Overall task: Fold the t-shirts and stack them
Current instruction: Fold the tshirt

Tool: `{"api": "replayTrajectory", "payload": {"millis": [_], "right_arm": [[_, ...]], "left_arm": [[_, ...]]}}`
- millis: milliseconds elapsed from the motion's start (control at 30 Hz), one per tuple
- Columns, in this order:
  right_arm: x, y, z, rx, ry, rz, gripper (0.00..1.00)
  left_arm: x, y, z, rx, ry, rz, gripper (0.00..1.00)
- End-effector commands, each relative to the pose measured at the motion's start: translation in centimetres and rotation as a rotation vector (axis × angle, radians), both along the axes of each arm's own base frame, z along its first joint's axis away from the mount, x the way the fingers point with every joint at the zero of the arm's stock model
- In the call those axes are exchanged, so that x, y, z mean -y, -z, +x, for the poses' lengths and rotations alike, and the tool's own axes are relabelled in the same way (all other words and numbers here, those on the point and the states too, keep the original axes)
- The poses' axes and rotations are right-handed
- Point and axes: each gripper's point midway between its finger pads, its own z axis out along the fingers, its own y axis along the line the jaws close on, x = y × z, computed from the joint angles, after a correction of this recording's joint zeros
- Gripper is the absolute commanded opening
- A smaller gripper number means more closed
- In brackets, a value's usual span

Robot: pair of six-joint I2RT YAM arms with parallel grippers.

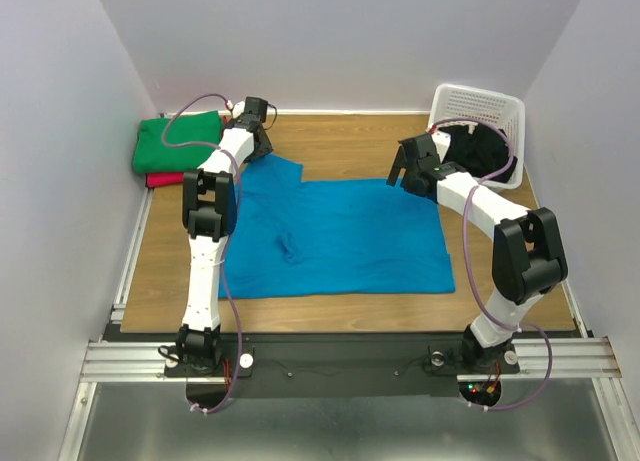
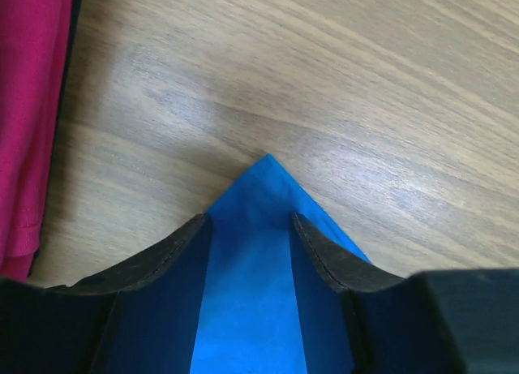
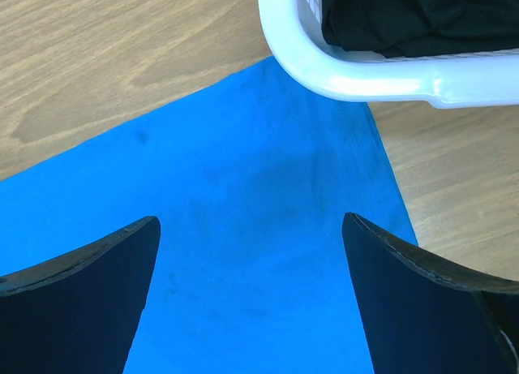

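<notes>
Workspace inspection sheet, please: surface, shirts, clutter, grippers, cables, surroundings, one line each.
surface: wooden tabletop, bare wood around the shirts.
job's things: turquoise t-shirt spread mid-table with one crease; green t-shirt folded at far left on a red-pink t-shirt; black garments in the basket.
clutter: white lattice basket at the far right corner; nothing else seen.
grippers: left gripper, jaws astride the turquoise shirt's corner, not closed; right gripper, jaws wide open over that shirt beside the basket.
cables: purple cables looped along both arms.
surroundings: plain walls on three sides; aluminium rail at the near edge.
</notes>
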Motion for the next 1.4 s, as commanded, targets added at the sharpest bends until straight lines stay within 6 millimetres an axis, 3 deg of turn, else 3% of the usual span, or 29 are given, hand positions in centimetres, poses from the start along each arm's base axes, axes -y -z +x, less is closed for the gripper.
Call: {"api": "replayTrajectory", "payload": {"millis": [0,167,267,333,367,433,600,833,867,1000,1367], "right_arm": [[-0.5,-2.3,2.0,0.091,0.014,0.006,1.0],[-0.7,-2.0,2.4,0.084,0.007,0.003,1.0],[-1.0,-1.5,3.2,0.076,-0.003,-0.007,1.0],[-1.1,-2.3,4.4,0.101,0.01,-0.009,1.0],[-1.2,-1.5,4.8,0.089,0.012,-0.016,1.0],[-1.6,-2.4,6.1,0.118,0.023,-0.011,1.0],[-0.6,-1.6,8.1,0.147,0.14,-0.045,1.0],[-0.8,0.7,10.2,0.137,0.183,-0.063,0.95],[-0.9,1.8,10.5,0.122,0.181,-0.075,0.93],[-0.7,3.8,10.7,0.09,0.185,-0.105,0.9],[0.0,6.3,9.8,0.042,0.199,-0.138,0.87]], "left_arm": [[-0.6,0.5,-1.3,-0.043,0.009,0.03,0.53],[-0.4,0.4,-1.0,-0.039,0.028,0.03,0.36],[-0.3,0.2,-0.8,-0.036,0.047,0.034,0.2],[-0.3,0.2,-0.7,-0.035,0.05,0.034,0.05],[-0.2,0.2,-0.6,-0.032,0.054,0.031,0.0],[0.0,-0.1,-0.6,-0.028,0.073,0.032,0.0],[0.6,-0.7,-0.6,0.004,0.11,0.017,0.0],[0.3,-1.9,-0.8,0.033,0.115,0.042,0.0],[0.3,-2.0,-0.7,0.035,0.118,0.044,0.0],[0.3,-2.1,-0.7,0.038,0.119,0.043,0.0],[0.0,-2.3,-0.8,0.041,0.112,0.05,0.0]]}}
